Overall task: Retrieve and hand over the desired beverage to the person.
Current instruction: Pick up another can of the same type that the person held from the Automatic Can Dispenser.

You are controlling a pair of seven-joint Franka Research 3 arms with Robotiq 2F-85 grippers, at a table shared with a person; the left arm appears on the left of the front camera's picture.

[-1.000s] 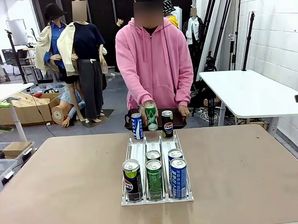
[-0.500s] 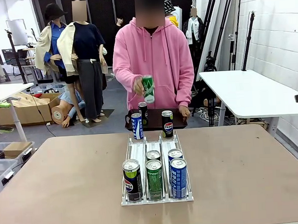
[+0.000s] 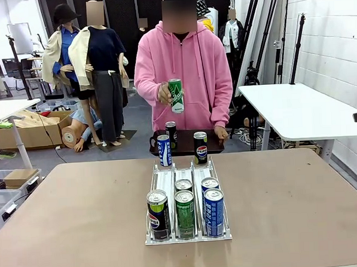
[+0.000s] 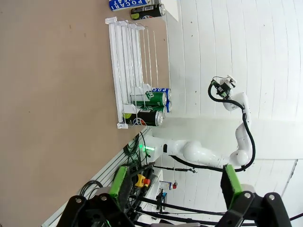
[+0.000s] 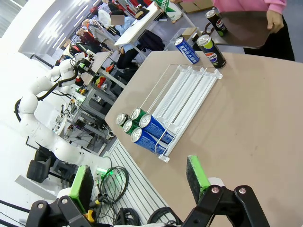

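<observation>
A brown table (image 3: 81, 222) carries a white wire rack (image 3: 166, 181) with five cans at its near end. Beyond the far edge stands the person (image 3: 184, 61), one hand (image 3: 164, 93) raised at chest height around a green can (image 3: 176, 96). The other hand (image 3: 220, 132) appears to steady a dark tray (image 3: 185, 146). The left gripper (image 4: 173, 177) and right gripper (image 5: 140, 177) hover above the table, jaws fully apart, holding nothing.

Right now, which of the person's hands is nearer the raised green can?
The person's right hand: it grips the green can at chest height. Their left hand is lower, at the edge of the dark tray.
</observation>
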